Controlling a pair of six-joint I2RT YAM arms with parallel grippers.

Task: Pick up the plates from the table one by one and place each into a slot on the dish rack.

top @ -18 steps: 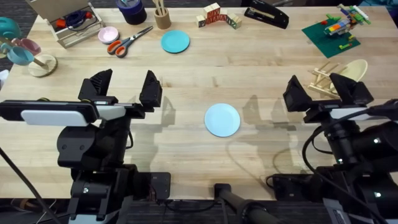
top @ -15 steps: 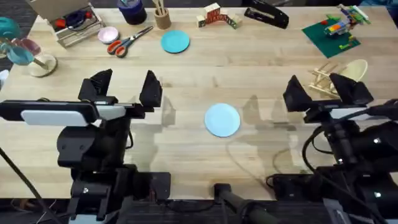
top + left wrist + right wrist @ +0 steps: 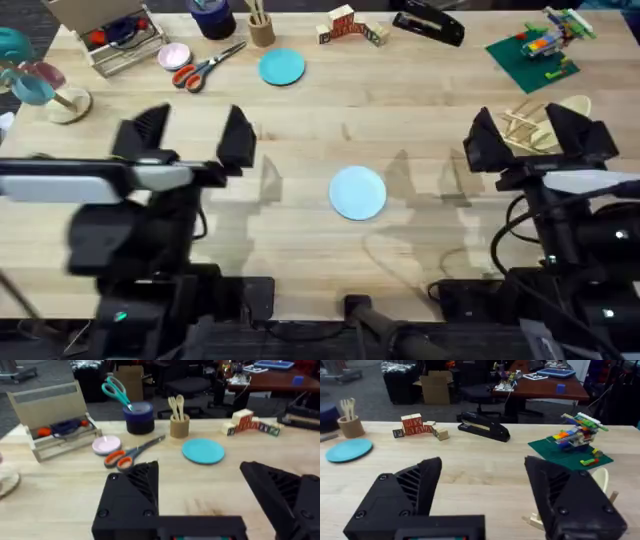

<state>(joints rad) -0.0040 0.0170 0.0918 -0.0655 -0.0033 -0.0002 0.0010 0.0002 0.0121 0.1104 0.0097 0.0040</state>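
The sky blue plate (image 3: 358,192) lies flat at the middle of the table (image 3: 420,90). Farther back sits the teal plate (image 3: 282,67), which the left wrist view shows as the teal plate (image 3: 203,452) ahead of the fingers. My left gripper (image 3: 193,135) hangs open and empty, left of the sky blue plate. On the right, my right gripper (image 3: 535,135) is open and empty above the dish rack (image 3: 522,124), which holds a cream plate (image 3: 572,108). A corner of the dish rack (image 3: 535,521) shows between the right gripper's fingers.
Along the back edge are a pink dish (image 3: 174,55), orange scissors (image 3: 205,64), a wooden box (image 3: 115,30), a utensil cup (image 3: 262,28), letter blocks (image 3: 348,26), a stapler (image 3: 428,22) and a green brick baseplate (image 3: 535,52). A stand with cups (image 3: 40,85) is at the far left.
Both arms have risen and show larger. The right gripper is still over the rack. The left gripper has not shifted sideways. The plates have not moved.
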